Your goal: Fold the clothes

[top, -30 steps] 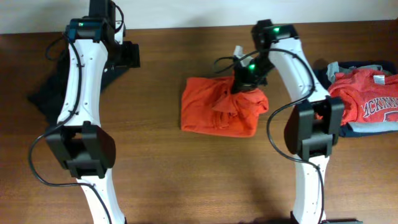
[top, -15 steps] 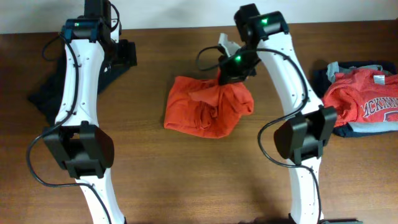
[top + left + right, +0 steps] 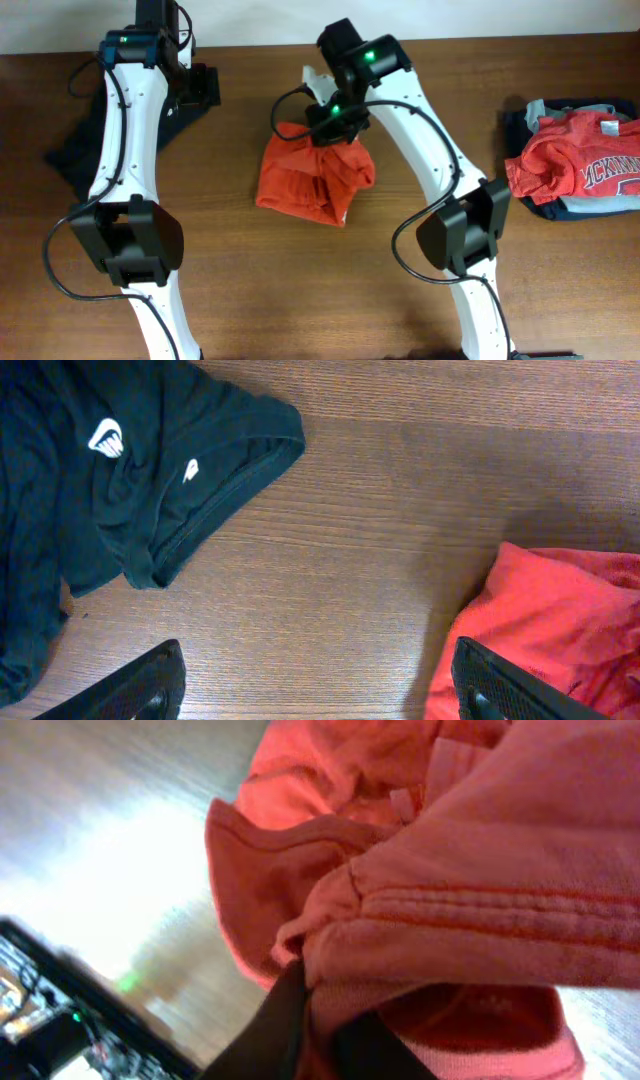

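The orange shirt [image 3: 310,185] lies bunched on the table [image 3: 250,290], between the two arms. Its far edge is gathered up into the right gripper [image 3: 332,140], which is clenched on a hem there. In the right wrist view that stitched hem folds in between the dark fingers [image 3: 275,1025]. The shirt's near edge lies flat on the wood and runs out to a corner on its right.

The left gripper [image 3: 320,690] hangs released to the far left of the shirt, with only bare wood between its jaws. The black garment [image 3: 120,480] lies further left of the shirt. Its curved hem faces the shirt's left edge across a broad strip of bare wood.

A pile [image 3: 575,165] of other clothes lies well to the right of the shirt at the table's edge, with open wood between. More open wood spreads on the near side of the shirt, bounded by the two arms.
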Controlling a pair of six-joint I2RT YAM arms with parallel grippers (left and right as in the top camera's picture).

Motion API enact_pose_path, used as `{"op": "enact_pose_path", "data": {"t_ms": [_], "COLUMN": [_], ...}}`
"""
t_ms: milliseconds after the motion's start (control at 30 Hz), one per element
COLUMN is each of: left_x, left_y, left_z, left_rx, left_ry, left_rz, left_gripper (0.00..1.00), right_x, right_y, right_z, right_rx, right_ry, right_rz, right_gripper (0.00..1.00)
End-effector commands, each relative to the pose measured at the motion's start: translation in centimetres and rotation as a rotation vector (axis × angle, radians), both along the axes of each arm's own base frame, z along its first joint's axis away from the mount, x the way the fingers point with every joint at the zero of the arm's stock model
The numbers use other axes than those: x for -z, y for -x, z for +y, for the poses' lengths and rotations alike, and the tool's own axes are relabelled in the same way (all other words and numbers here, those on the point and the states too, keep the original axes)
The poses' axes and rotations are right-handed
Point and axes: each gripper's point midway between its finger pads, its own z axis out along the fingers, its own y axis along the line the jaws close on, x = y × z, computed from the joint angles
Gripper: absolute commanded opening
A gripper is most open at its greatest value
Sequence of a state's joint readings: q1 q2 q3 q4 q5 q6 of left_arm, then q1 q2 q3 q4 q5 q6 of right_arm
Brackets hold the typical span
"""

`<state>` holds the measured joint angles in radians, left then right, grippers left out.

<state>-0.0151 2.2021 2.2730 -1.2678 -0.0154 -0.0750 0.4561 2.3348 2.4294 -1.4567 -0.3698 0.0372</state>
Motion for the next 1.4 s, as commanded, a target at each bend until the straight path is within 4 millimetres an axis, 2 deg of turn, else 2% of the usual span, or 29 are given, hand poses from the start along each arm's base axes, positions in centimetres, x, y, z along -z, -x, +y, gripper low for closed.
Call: {"op": "enact_pose_path", "data": {"t_ms": [0,100,167,500,533,733,833,933,1100,1233,1333,1367], "left_x": [0.3,0.3,0.3,0.1,0.0,-0.1,-0.1,-0.1,-0.1,-0.2,-0.2,-0.3], "left_y": [-0.1,-0.2,-0.3,-0.8,-0.8,-1.1,-1.1,-1.1,-1.2,-1.3,-1.4,-1.5], "left_z": [0.2,0.2,0.2,0.2,0.2,0.2,0.2,0.2,0.2,0.2,0.2,0.2], "left_rx": [0.008,0.008,0.008,0.007,0.007,0.007,0.007,0.007,0.007,0.007,0.007,0.007], "left_ry": [-0.001,-0.001,-0.001,-0.001,-0.001,-0.001,-0.001,-0.001,-0.001,-0.001,-0.001,-0.001], "left_rz": [0.004,0.002,-0.004,-0.025,-0.027,-0.038,-0.038,-0.038,-0.042,-0.047,-0.054,-0.058], "left_gripper": [0.85,0.85,0.85,0.85,0.85,0.85,0.85,0.85,0.85,0.85,0.85,0.85], "right_x": [1.4,1.7,1.6,0.6,0.4,0.2,-0.2,-1.4,-5.4,-7.6,-7.4,-7.0], "right_y": [0.3,1.0,1.7,5.3,5.6,6.7,6.3,5.3,3.7,2.6,1.8,1.6], "right_z": [1.7,3.1,4.7,9.0,9.4,10.7,10.8,10.4,8.7,5.6,2.7,1.2], "right_rx": [-0.030,-0.062,-0.103,-0.230,-0.248,-0.314,-0.314,-0.300,-0.260,-0.199,-0.140,-0.110], "right_ry": [0.011,0.003,-0.006,-0.130,-0.148,-0.169,-0.177,-0.190,-0.221,-0.204,-0.148,-0.116], "right_rz": [0.007,0.009,-0.012,0.037,0.042,0.027,0.004,-0.031,-0.106,-0.127,-0.107,-0.085], "right_gripper": [0.30,0.37,0.41,0.56,0.59,0.95,1.00,0.99,0.99,0.99,0.99,0.99]}}
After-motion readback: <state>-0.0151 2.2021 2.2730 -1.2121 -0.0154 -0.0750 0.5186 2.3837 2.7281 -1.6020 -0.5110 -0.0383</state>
